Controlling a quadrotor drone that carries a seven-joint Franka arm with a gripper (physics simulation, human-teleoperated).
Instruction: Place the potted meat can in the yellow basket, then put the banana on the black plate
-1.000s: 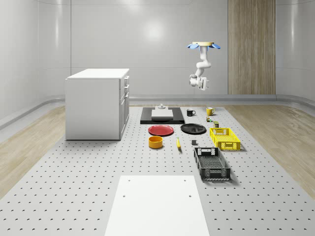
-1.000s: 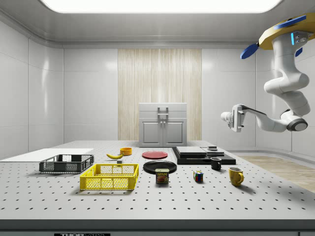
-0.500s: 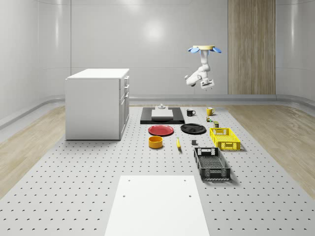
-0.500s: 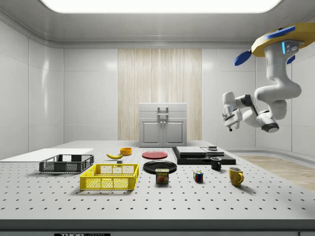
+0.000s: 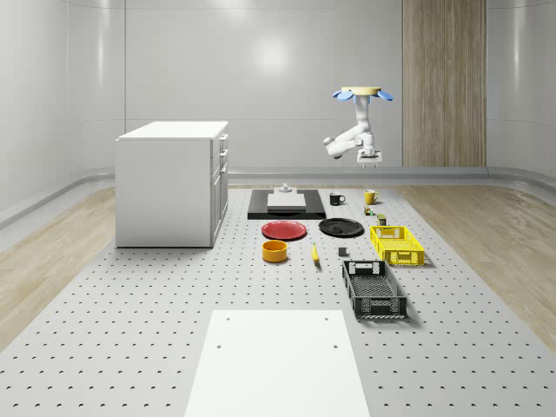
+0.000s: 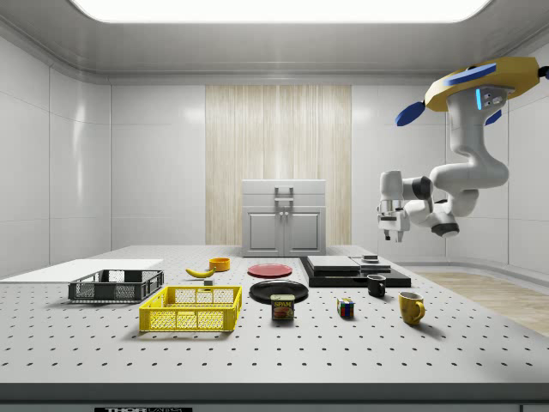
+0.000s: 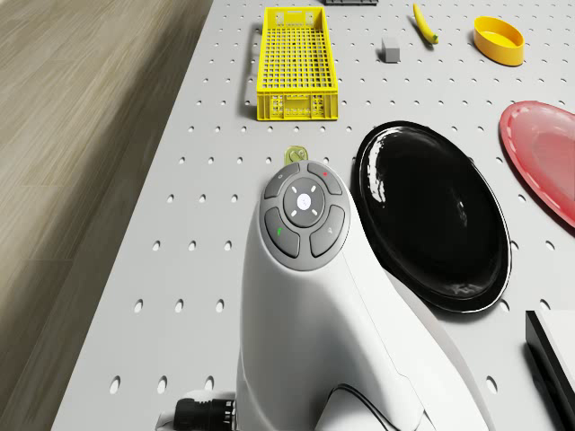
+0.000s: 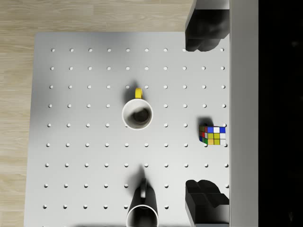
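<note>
The potted meat can (image 6: 283, 306) stands on the table between the yellow basket (image 6: 189, 320) and a Rubik's cube (image 6: 345, 307); its edge peeks past the arm (image 7: 296, 156). The banana (image 5: 314, 253) lies beyond the black plate (image 5: 340, 228), near a yellow bowl. The drone (image 6: 480, 81) hovers high over the table's far end. My gripper (image 6: 388, 232) points down, open and holding nothing, well above the mugs. Between the spread fingers (image 8: 203, 35) I see a yellow mug (image 8: 137, 115) and the cube (image 8: 212, 135).
A white cabinet (image 5: 172, 182) stands at the whole-scene view's left. A red plate (image 5: 285, 230), yellow bowl (image 5: 275, 251), black crate (image 5: 373, 288), black slab (image 5: 287, 204), black mug (image 8: 142, 210) and white sheet (image 5: 276, 360) are on the table.
The arm has folded in and the gripper has turned from pointing sideways to pointing straight down. The drone has shifted slightly toward the side view's left. Nothing on the table moved.
</note>
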